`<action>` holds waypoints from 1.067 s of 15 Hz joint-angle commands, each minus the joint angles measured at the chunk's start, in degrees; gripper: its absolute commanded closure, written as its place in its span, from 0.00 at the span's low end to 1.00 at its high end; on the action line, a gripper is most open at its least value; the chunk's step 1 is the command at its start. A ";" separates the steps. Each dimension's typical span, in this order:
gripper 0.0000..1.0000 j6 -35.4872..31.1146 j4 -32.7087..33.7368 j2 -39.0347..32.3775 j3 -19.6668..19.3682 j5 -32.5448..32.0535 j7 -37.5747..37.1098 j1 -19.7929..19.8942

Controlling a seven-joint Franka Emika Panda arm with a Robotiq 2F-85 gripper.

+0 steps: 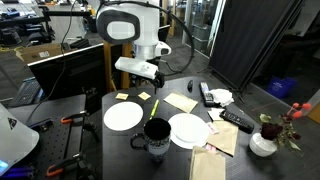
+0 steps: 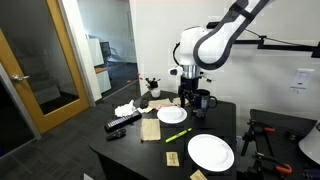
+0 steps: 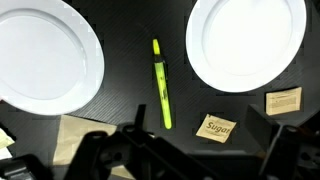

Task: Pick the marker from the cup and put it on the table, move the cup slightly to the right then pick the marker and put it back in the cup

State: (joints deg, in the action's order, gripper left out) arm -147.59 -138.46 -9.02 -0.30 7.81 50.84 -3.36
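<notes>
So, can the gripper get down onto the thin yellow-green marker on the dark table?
Probably yes: the marker lies on bare table between two round white plates, touching neither, and the open gripper hangs above it with nothing between.

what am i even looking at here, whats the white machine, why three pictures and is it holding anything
The white machine is a robot arm. At its end is a gripper, a two-fingered claw. Two pictures come from cameras standing around the table. The third comes from a camera on the arm's wrist, looking down past the claw. On the dark table lie a white plate and a second plate, with a yellow-green marker flat between them. There is also a dark cup, a sugar packet, a remote and a small vase with red flowers. The gripper looks open and holds nothing.
</notes>
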 commanded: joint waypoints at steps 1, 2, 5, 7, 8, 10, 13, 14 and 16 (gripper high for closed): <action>0.00 -4.39 1.09 -3.93 1.98 -2.52 -0.54 2.06; 0.00 -5.68 1.18 -4.88 2.28 -3.12 -0.90 2.29; 0.00 -9.53 1.75 -7.90 2.86 -5.71 -2.62 2.83; 0.00 -12.02 2.51 -10.10 3.02 -7.24 -3.54 3.14; 0.00 -13.08 2.96 -11.22 2.99 -8.13 -4.39 3.21; 0.00 -13.92 3.95 -13.10 3.41 -9.43 -5.55 3.70; 0.00 -13.78 5.83 -15.66 4.27 -10.88 -6.48 4.38; 0.00 -13.64 6.53 -16.44 4.54 -11.27 -6.65 4.55; 0.00 -13.21 7.78 -17.85 5.28 -11.59 -6.85 5.03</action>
State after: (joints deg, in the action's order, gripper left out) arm -160.44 -133.14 -24.45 3.20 -1.89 45.92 -0.08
